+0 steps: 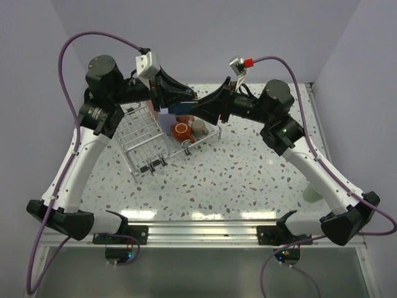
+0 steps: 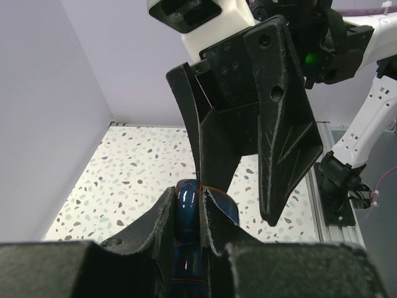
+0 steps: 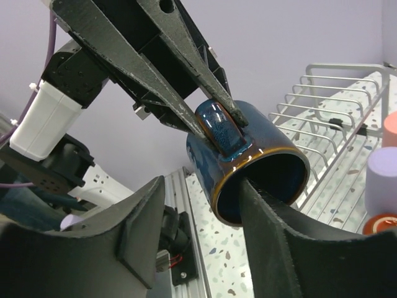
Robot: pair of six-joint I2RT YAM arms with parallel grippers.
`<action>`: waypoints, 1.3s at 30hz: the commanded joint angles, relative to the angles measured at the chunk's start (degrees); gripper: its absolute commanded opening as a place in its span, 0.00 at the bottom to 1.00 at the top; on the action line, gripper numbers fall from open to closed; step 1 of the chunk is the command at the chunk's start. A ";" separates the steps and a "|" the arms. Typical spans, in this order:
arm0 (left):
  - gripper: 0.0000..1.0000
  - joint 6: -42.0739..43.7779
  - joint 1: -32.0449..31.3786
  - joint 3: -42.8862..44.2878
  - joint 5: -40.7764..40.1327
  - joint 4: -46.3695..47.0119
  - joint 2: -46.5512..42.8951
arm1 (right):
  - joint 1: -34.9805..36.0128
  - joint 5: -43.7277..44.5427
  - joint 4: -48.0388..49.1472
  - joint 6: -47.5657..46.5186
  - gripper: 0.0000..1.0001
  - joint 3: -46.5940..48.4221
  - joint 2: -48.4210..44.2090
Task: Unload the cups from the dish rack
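– Lilac-grey walls (image 1: 205, 37) on three sides, and what lies under them?

– White speckled tabletop (image 1: 236, 180), the widest thing on my overhead screen. Left of its middle, towards the far side, stands the dish rack (image 1: 141, 146): silvery wire, two sections, small black clips (image 1: 152, 166) on its near edge. Both my arms reach in over its far end and meet there nose to nose.

– And the hands?

– My left hand (image 2: 190, 194) is pinched tight on the dark blue cup (image 3: 260, 139), with both fingers clamped from the side on its glossy loop handle (image 3: 220, 127). The cup hangs on its side in the air with its brown-rimmed mouth turned to my right wrist camera. My right hand (image 3: 201, 186) is spread apart. One finger pokes into the cup's mouth and lies against the rim. The other stands outside with a gap to the glaze, so the cup's wall sits between them, ungripped.

– Other cups?

– Smaller things, yes. The mint-green cup (image 1: 312, 194) stands on the tabletop at the right, well apart from the rack and half hidden by my right arm. The lavender cup (image 3: 381, 177) and the pink cup (image 3: 391, 127) are by the rack's far end, but I cannot tell whether they are inside the wires. In the rack's right section the orange-red cup (image 1: 181, 130) and the beige cup (image 1: 198, 126) stand just beside each other.
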 commanded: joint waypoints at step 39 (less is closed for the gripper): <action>0.88 16.37 -0.21 -7.44 -32.75 -11.44 -7.60 | 6.00 45.97 -67.78 -3.60 0.00 -4.48 0.66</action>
